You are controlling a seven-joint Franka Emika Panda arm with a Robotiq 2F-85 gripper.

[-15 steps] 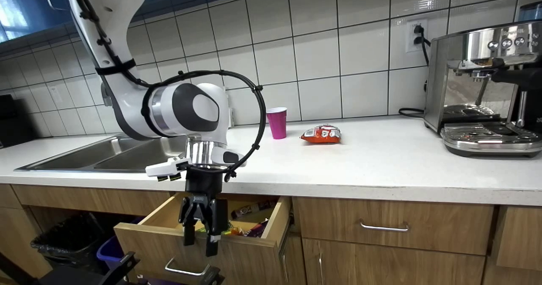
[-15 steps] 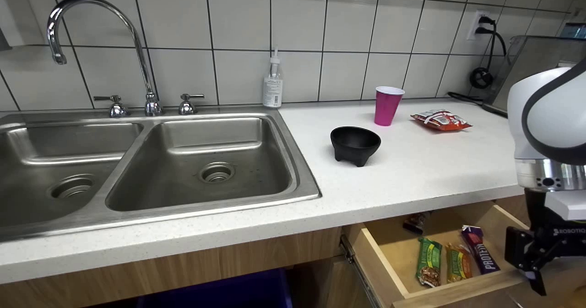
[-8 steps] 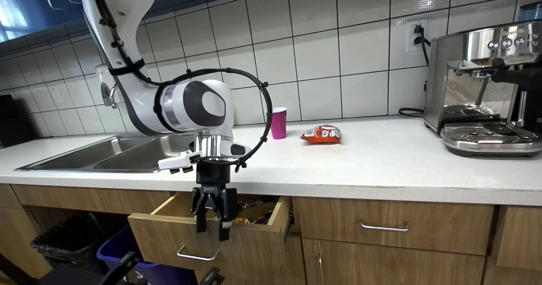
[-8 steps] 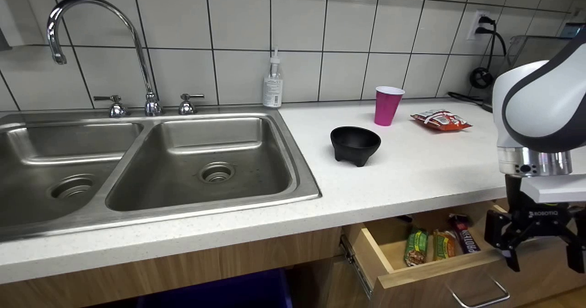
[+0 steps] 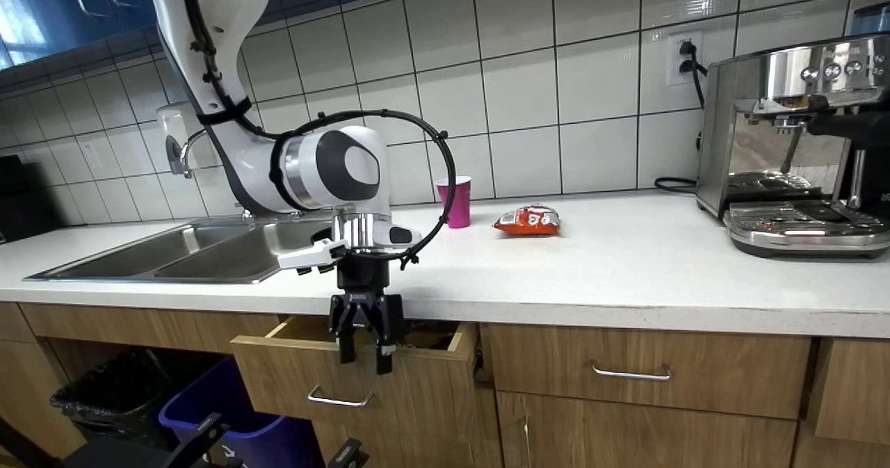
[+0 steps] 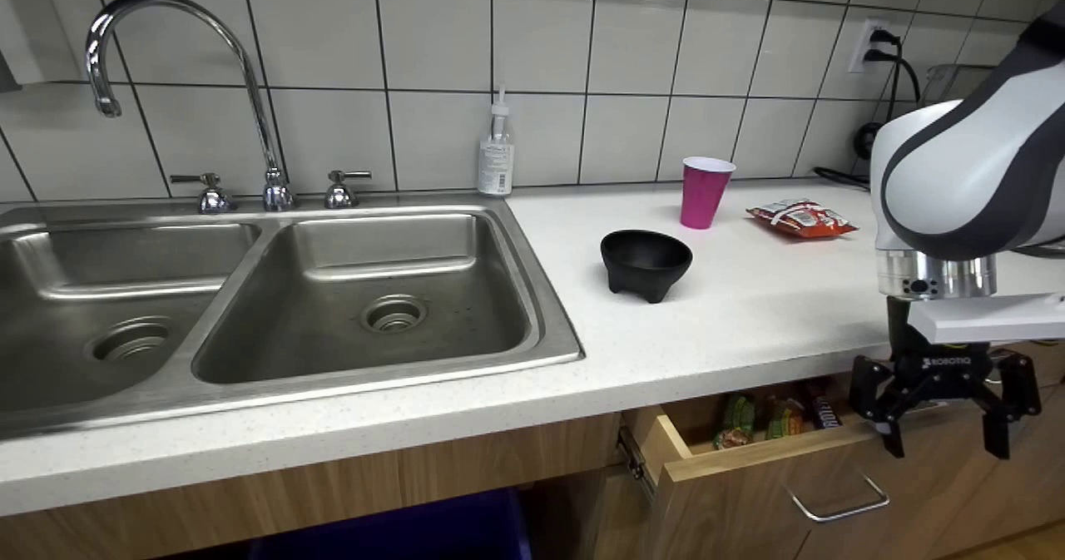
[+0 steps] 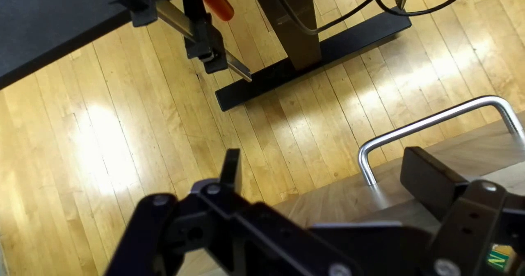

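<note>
In my wrist view, white glare washes out the floor (image 7: 180, 144) well left of the drawer handle (image 7: 426, 126), while the fingers (image 7: 428, 179) look dark against it.

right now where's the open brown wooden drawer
In an exterior view, the brown wooden drawer juts out at lower right, below the white countertop, with the open black gripper near its front.
</note>
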